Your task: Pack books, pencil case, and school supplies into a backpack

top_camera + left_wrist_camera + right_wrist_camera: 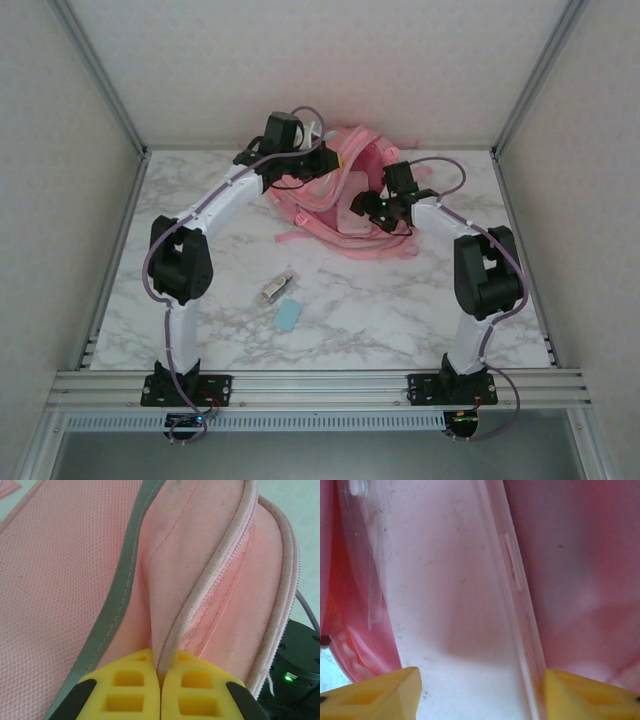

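The pink backpack (352,145) lies at the back of the table with its mouth facing the arms. My left gripper (316,160) is at the backpack's left top edge, and its yellow fingers (161,675) are shut on the piped rim (172,640) of the opening. My right gripper (374,208) is at the backpack's mouth. Its jaws (480,690) straddle a flat pale-pink pencil case (455,605) with a clear edge, one finger on each side, and pink fabric surrounds them. A light-blue block (287,316) and a small silvery stubby item (277,289) lie on the marble table. The books are hidden.
Pink straps (300,233) trail from the backpack toward the table's middle. Metal frame posts and walls close in the table at the back and both sides. The two small supplies lie between the arm bases, in front of the backpack.
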